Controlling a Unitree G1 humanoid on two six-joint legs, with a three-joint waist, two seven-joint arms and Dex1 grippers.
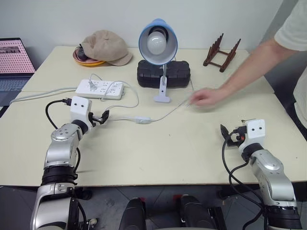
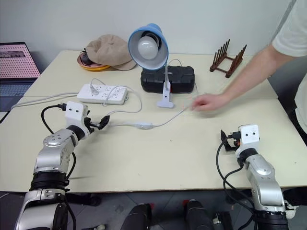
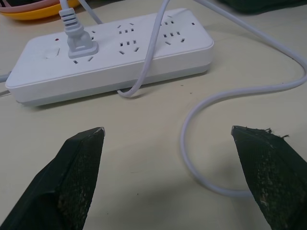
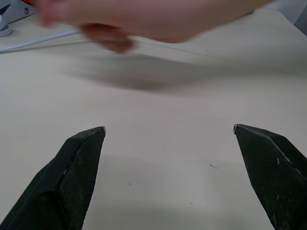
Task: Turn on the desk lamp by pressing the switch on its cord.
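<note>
The desk lamp point(image 1: 158, 43), with a light-blue shade and a white bulb, stands on its white base at the middle back of the table. Its thin white cord point(image 1: 169, 112) runs forward and left to the small white switch point(image 1: 143, 120). My left gripper point(image 1: 102, 117) is open, low over the table just left of the switch, with nothing between its fingers; its wrist view shows a loop of cord point(image 3: 201, 110) ahead. At the right front my right gripper point(image 1: 229, 135) is open and empty. A person's hand point(image 1: 204, 97) moves over the cord near the lamp's base.
A white power strip point(image 1: 100, 89) with one plug in it lies behind my left gripper. A black case point(image 1: 163, 73) sits behind the lamp, a tan cap point(image 1: 105, 46) on an orange dish at back left, a wooden rack point(image 1: 221, 52) at back right, a laptop point(image 1: 14, 62) at far left.
</note>
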